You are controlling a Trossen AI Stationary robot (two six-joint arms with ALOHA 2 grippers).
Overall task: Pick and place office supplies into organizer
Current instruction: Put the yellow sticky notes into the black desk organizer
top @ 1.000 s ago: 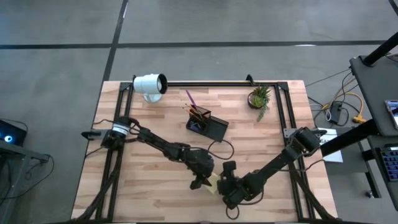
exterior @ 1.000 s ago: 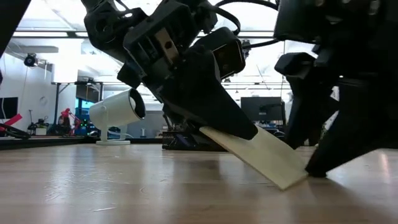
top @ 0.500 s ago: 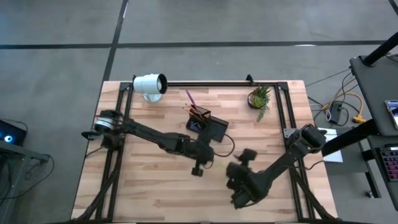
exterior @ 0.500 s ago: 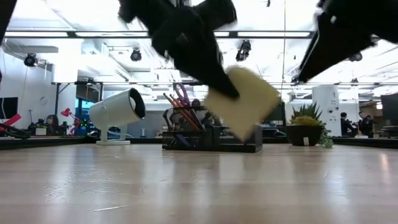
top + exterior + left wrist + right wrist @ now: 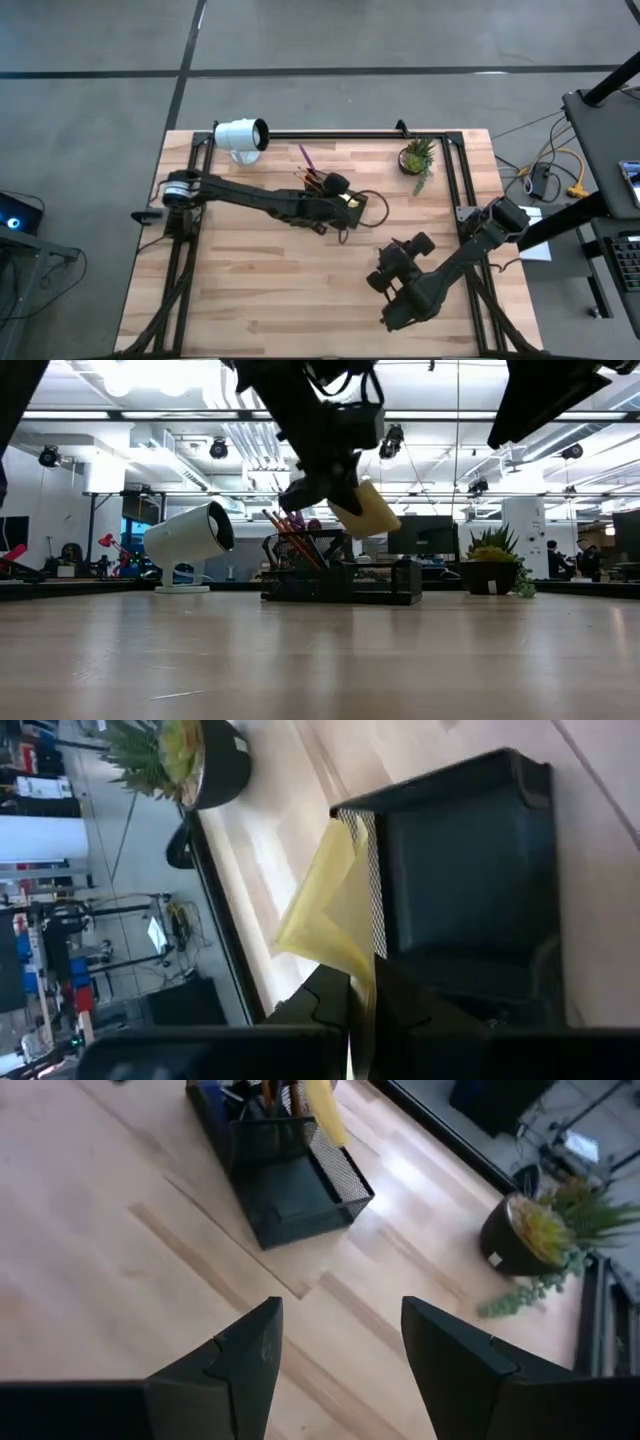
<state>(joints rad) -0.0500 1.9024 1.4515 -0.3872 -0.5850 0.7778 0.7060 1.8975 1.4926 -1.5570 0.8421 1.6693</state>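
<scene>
Sticky pad carried over organizer, drop pending

Pad [image 5: 366, 510] is pinched by the left gripper [image 5: 345, 204], fingers pressed together on one edge, seen clearly in the left wrist view where the yellow sheets [image 5: 330, 910] hang from the dark fingertips. The pad is held in the air above the organizer [image 5: 335, 205], tilted, not touching the mesh walls as far as the low view shows. The open flat compartment [image 5: 460, 880] lies directly beneath it in the left wrist view; pens and scissors [image 5: 290, 530] are already standing in the taller holder section.

The right gripper [image 5: 340, 1355] is part open and empty, parked over bare table [image 5: 250, 290] nearer the front edge, well apart from the organizer.

Handling judgement: the pad is judged light and soft, a stack of paper that bends and fans when gripped by one edge only; the loose corner is seen drooping. It is not fragile, but sheets may curl or catch on the mesh rim [image 5: 340, 1175]. A better hold would be across the bound edge, where the stack is stiffest. A release from low height over the flat compartment is judged enough, since little weight is involved and bounce is unlikely.

Lamp [image 5: 241, 136] and potted plant [image 5: 417, 157] stand at the far edge, not involved
</scene>
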